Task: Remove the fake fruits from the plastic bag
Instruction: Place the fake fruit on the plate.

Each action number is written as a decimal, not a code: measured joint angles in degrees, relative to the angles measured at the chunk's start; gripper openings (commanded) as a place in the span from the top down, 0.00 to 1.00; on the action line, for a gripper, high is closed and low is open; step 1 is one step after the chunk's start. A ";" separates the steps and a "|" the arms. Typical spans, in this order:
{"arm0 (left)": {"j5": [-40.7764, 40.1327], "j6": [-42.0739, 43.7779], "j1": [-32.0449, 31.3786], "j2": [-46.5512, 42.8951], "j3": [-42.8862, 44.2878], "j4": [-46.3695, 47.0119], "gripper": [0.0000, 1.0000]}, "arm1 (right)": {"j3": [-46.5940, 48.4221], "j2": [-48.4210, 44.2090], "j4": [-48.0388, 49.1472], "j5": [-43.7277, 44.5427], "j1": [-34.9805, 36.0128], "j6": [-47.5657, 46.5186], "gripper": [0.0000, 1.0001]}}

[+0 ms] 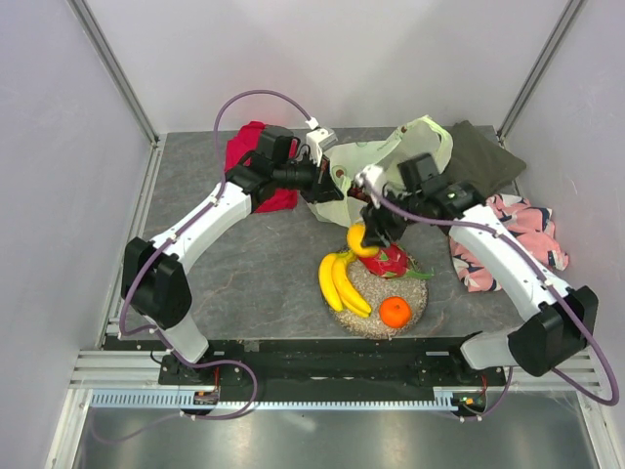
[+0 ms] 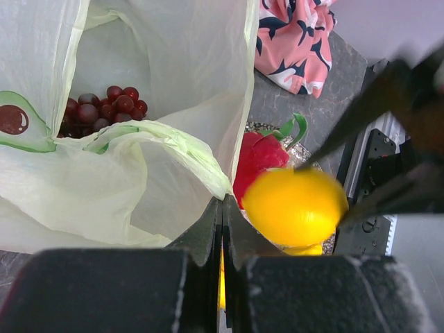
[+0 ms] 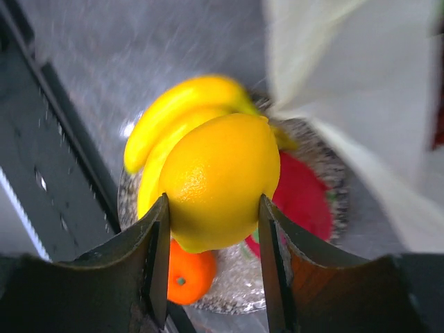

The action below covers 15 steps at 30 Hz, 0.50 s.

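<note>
My right gripper point(image 1: 369, 234) point(image 3: 214, 200) is shut on a yellow lemon point(image 1: 361, 241) point(image 3: 218, 180) point(image 2: 295, 207), held high above the round speckled dish point(image 1: 371, 322) point(image 3: 236, 295). On the dish lie a banana bunch point(image 1: 337, 283) point(image 3: 180, 104), a red dragon fruit point(image 1: 391, 260) point(image 2: 258, 156) and an orange point(image 1: 395, 312) point(image 3: 187, 274). The pale yellow-green plastic bag point(image 1: 391, 156) point(image 2: 104, 180) lies behind the dish with its mouth open. Dark grapes point(image 2: 104, 107) show inside it. My left gripper point(image 1: 327, 179) point(image 2: 223, 201) is shut, with the bag's rim pinched at its tips.
A red cloth point(image 1: 249, 147) lies at the back left under the left arm. An olive cloth point(image 1: 483, 156) is at the back right. A pink patterned cloth point(image 1: 522, 234) point(image 2: 291, 41) lies on the right, beside the right arm.
</note>
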 measured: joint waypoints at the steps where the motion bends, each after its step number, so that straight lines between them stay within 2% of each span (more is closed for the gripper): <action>1: -0.11 0.00 0.00 0.00 0.00 -0.02 0.98 | -1.55 0.00 -0.96 0.02 1.14 -1.16 0.67; 6: -0.66 0.02 0.00 -0.24 0.00 -0.02 0.98 | -7.65 0.09 -4.94 1.18 5.81 -8.09 0.64; 9: -1.51 0.07 0.00 -0.81 0.00 -0.09 0.98 | -7.67 1.38 -5.46 1.25 6.32 -10.73 0.47; 10: -1.62 0.15 0.00 -1.09 0.00 -0.07 0.98 | -7.67 2.16 -5.53 1.33 6.43 -11.45 0.37; 12: -1.97 0.57 0.00 -1.66 0.00 -0.09 0.98 | -7.45 4.39 -5.86 1.90 6.69 -12.52 0.30; 13: -2.12 0.70 0.00 -1.90 -0.02 -0.09 0.98 | -7.23 5.53 -5.97 2.32 6.69 -12.55 0.20; 15: -2.62 1.01 0.00 -2.36 -0.09 -0.09 0.98 | -6.27 7.89 -6.67 3.43 6.78 -12.96 0.18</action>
